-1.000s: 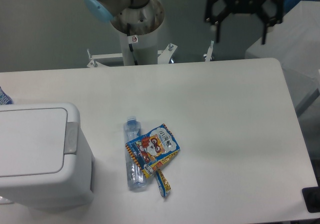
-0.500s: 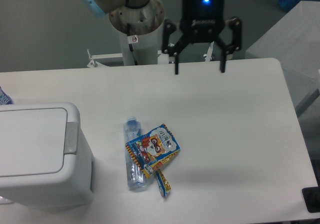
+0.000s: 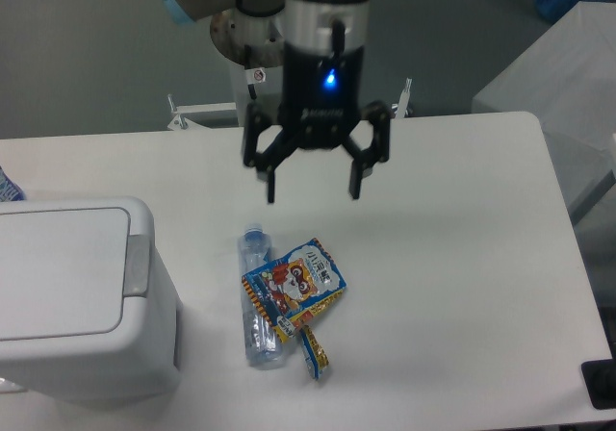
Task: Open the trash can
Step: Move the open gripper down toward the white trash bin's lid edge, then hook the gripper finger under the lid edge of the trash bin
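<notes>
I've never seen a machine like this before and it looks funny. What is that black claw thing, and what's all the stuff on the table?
That is a robot arm. The black claw at its end is called the gripper; it has two fingers for grabbing things. Right now the fingers are spread apart and hold nothing. The gripper hangs in the air above the white table.

The picture comes from one camera fixed high up, looking down at the table from the side opposite the robot.

On the table's left stands a big white trash can with its flat lid closed and a grey push tab on the lid's edge. In the middle lies a clear plastic bottle on its side, with a colourful snack wrapper lying partly over it.
</notes>
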